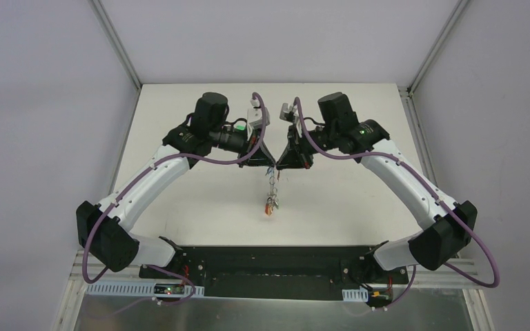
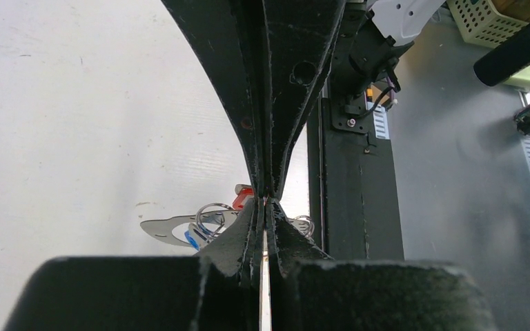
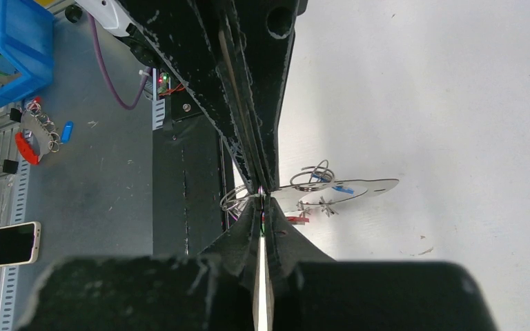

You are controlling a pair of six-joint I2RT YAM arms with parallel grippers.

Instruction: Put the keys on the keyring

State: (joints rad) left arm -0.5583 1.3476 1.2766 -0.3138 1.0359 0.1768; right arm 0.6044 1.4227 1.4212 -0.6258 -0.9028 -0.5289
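My left gripper [image 1: 266, 164] and right gripper [image 1: 284, 164] meet tip to tip above the middle of the white table [image 1: 179, 207], both shut. From the point where they meet hangs a bunch: the thin keyring [image 1: 272, 181] and below it the keys [image 1: 270, 204] with coloured tags. In the left wrist view, beyond my shut left gripper [image 2: 268, 201], I see small wire rings [image 2: 210, 215], a red tag [image 2: 243, 196], a blue tag [image 2: 192, 238] and a flat grey metal piece [image 2: 162, 229]. The right gripper [image 3: 262, 196] shows the same rings [image 3: 314, 176] and blue tag [image 3: 343, 187]. The pinched wire is hidden between the pads.
The black base plate [image 1: 269, 265] runs along the near edge. Off the table, the right wrist view shows a blue bin [image 3: 7, 55], a phone [image 3: 10, 243] and another bunch of tagged keys [image 3: 38, 134]. A pale basket [image 2: 490, 21] shows in the left wrist view.
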